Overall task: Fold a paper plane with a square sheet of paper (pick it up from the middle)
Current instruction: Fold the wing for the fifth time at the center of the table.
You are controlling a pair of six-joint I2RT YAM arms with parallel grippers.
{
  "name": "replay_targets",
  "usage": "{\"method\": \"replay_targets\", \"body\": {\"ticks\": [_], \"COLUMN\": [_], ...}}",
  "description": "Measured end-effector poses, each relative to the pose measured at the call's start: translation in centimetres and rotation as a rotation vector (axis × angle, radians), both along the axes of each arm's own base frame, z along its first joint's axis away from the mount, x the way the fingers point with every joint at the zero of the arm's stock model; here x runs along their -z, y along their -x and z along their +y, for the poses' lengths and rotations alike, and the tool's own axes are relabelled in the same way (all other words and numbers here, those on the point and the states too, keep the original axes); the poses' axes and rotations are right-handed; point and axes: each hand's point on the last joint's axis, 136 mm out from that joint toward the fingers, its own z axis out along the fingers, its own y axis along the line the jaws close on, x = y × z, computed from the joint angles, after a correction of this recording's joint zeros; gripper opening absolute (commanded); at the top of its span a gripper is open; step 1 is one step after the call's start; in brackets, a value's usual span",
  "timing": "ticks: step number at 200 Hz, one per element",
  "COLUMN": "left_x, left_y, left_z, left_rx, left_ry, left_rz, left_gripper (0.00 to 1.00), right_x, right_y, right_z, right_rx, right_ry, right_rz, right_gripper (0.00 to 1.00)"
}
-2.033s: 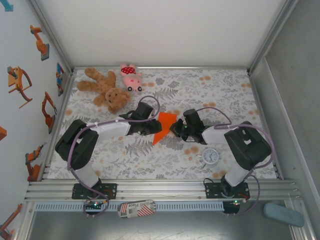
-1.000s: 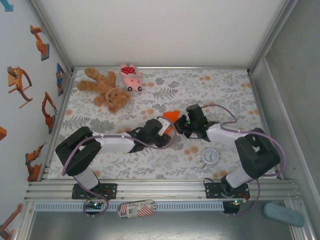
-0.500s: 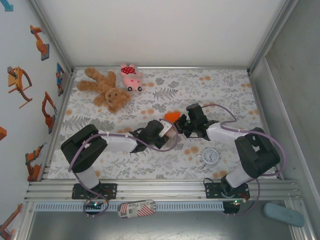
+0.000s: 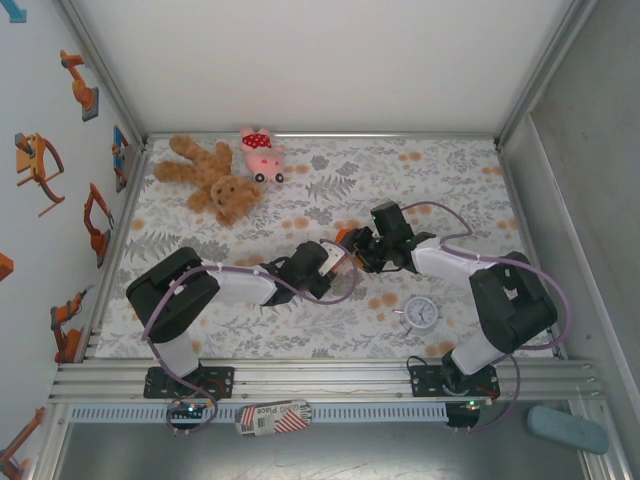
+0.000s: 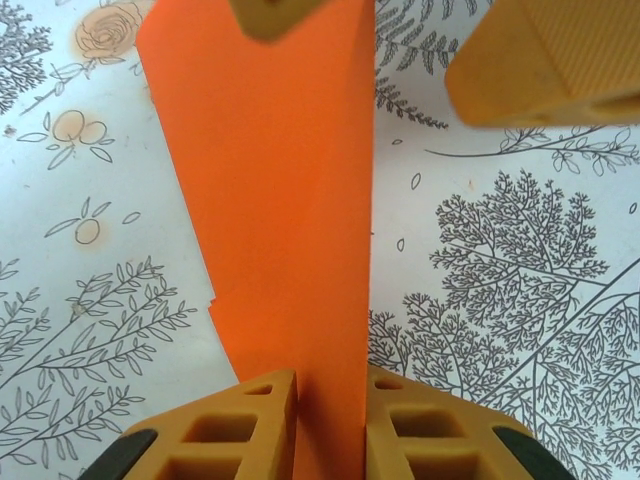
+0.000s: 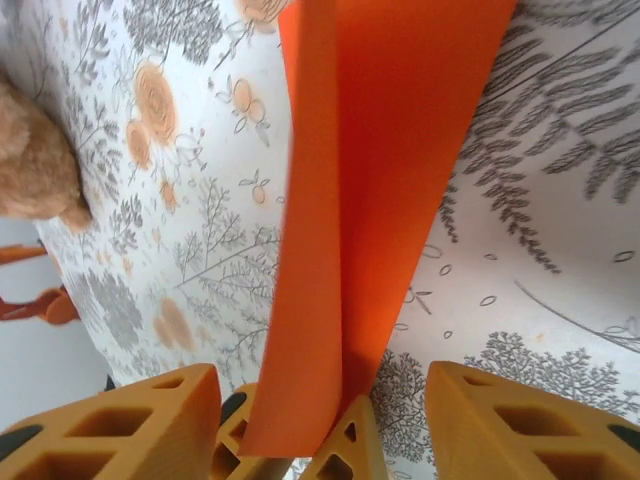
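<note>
Left claw (image 5: pixel 331 385): still closing on the paper plane (image 5: pixel 280 180). In its wrist view we see both yellow fingers (image 5: pixel 235 425) a little apart, one on either side of the orange fold.

Paper plane: a long, narrow, part-folded strip of orange paper. It runs straight out from between the left claw's fingers towards the right claw. A crease runs along its length and one layered edge is stepped. We cannot tell whether its far end rests on the floral table cover (image 5: pixel 500 280).

Right claw (image 6: pixel 320 372): released. Its two fingers stand well apart, one on each side of the paper, and we see neither pad touching it. The left claw's fingertips sit between them.

Clock (image 4: pixel 421 313): to the right of the right claw and nearer the arm bases, well apart from the paper.

Handling: we judge the paper very light and thin. It should be stiff along the crease and floppy across the flaps, easy to crumple or tear, and likely to slip between smooth pads.

Where to hold: we would pinch on the centre crease, where the layers are thickest. We would keep the grip light and flat, and leave the loose flaps and the tip free.
</note>
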Motion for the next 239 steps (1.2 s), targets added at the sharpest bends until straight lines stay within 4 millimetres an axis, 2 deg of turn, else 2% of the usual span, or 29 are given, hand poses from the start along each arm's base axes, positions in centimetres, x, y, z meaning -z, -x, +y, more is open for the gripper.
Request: {"method": "replay_targets", "body": {"ticks": [28, 97, 159, 239], "left_x": [0.4, 0.7, 0.9, 0.9], "left_y": [0.2, 0.8, 1.1, 1.0], "left_z": [0.0, -0.7, -1.0, -1.3], "left_rx": [0.007, 0.037, 0.035, 0.041], "left_ry": [-0.007, 0.003, 0.050, 0.097], "left_rz": [0.008, 0.048, 0.132, 0.202], "left_gripper": [0.18, 0.17, 0.18, 0.18], "right_x": [0.0, -1.5, -1.8, -0.5], "right_y": [-0.2, -0.8, -0.9, 0.5], "right_z": [-1.3, -4.8, -5.8, -6.6], "right_rx": [-0.006, 0.022, 0.029, -0.006], "right_ry": [0.057, 0.149, 0.182, 0.222], "right_rz": [-0.011, -0.068, -0.099, -0.084], "right_gripper": [0.67, 0.68, 0.68, 0.68]}}
